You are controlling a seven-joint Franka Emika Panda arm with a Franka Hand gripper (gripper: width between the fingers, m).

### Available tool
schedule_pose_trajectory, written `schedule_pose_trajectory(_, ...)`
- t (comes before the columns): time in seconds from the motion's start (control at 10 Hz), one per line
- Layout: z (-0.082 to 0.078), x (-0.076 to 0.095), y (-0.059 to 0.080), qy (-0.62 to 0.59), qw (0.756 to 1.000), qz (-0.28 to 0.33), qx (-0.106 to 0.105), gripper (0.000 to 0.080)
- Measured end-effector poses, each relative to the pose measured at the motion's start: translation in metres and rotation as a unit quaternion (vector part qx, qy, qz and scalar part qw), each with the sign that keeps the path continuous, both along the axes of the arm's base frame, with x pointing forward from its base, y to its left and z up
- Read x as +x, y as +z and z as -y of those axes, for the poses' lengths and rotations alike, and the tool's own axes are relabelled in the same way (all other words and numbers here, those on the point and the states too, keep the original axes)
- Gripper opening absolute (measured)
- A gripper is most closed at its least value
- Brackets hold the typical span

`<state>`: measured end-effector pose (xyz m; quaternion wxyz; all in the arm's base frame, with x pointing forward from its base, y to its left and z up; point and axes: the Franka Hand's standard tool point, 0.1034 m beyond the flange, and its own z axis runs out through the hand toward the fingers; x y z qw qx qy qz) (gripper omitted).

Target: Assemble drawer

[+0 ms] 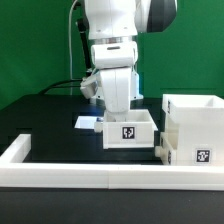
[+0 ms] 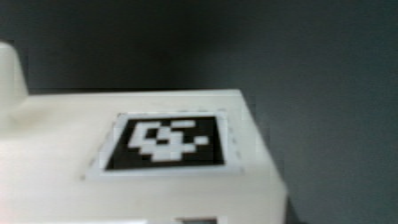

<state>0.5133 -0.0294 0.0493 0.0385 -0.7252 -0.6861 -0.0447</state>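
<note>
Exterior view: you have the white arm coming straight down at centre, the gripper [image 1: 117,104] low at the back rim of a small shallow tray [image 1: 143,136]. The fingertips are hidden behind the tray wall, so you cannot tell whether the claw is wide, narrow or holding anything. The tray sits on the black table [image 1: 45,118], with a square black-and-white marker [image 1: 128,131] on its front wall. The tall box casing [image 1: 190,122] stands just beside it on the exterior view's right, open top up, with its own tag [image 1: 203,155] low on the near face. The gap between tray and casing is narrow and you cannot tell whether they touch. A low white border wall [image 1: 90,173] runs along the front and turns up the exterior view's left, close in front of both parts. Open table lies on the exterior view's left, with a corner of the flat marker board [image 1: 86,122] showing beside the tray. All parts are smooth, matte white plastic with straight edges and square corners; the backdrop [image 1: 30,40] is green. Wrist view: blurred, very close. You see a flat white plastic face [image 2: 71,115] with a printed tag [image 2: 166,142], its edge straight against the dark ground [image 2: 311,50]. A pale rounded shape [image 2: 9,75] is too blurred to name.
</note>
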Motion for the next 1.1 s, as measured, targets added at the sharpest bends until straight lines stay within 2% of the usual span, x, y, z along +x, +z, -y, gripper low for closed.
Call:
schedule_pose_trajectory(0.2,0.0,0.0,-0.001,0.0,1.0,-0.001,0.0,0.0044)
schedule_pose_trajectory(0.6,-0.019,0.011,0.002,0.002,1.0,0.005,0.001,0.0044)
schedule_pose_trajectory(1.1,-0.019,0.008,0.001,0.01,1.0,-0.003,0.001,0.0044)
